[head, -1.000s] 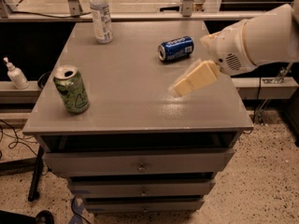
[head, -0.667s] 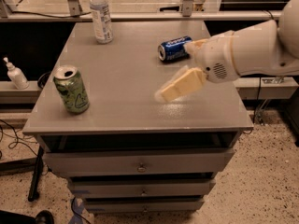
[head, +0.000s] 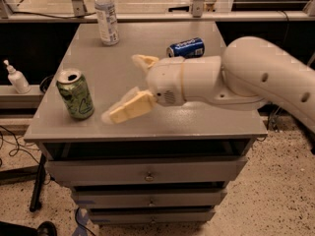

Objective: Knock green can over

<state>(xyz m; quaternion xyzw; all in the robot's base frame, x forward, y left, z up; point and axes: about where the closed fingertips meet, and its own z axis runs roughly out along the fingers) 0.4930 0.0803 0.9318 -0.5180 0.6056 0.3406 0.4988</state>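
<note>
The green can (head: 75,93) stands upright near the front left corner of the grey table (head: 206,127), with its silver top open. My gripper (head: 120,87) hovers over the table just to the right of the can, with a short gap between them. Its two pale fingers are spread apart and hold nothing; the lower finger (head: 129,109) points at the can's base and the upper finger (head: 142,61) sits further back. The white arm (head: 256,73) reaches in from the right.
A blue soda can (head: 186,47) lies on its side at the table's back right. A clear plastic bottle (head: 106,14) stands at the back left. A white pump bottle (head: 15,77) stands on a low ledge to the left. Drawers (head: 147,173) are below the tabletop.
The arm has swung left across the table, bringing the gripper from the right side to close beside the green can. The can has not moved.
</note>
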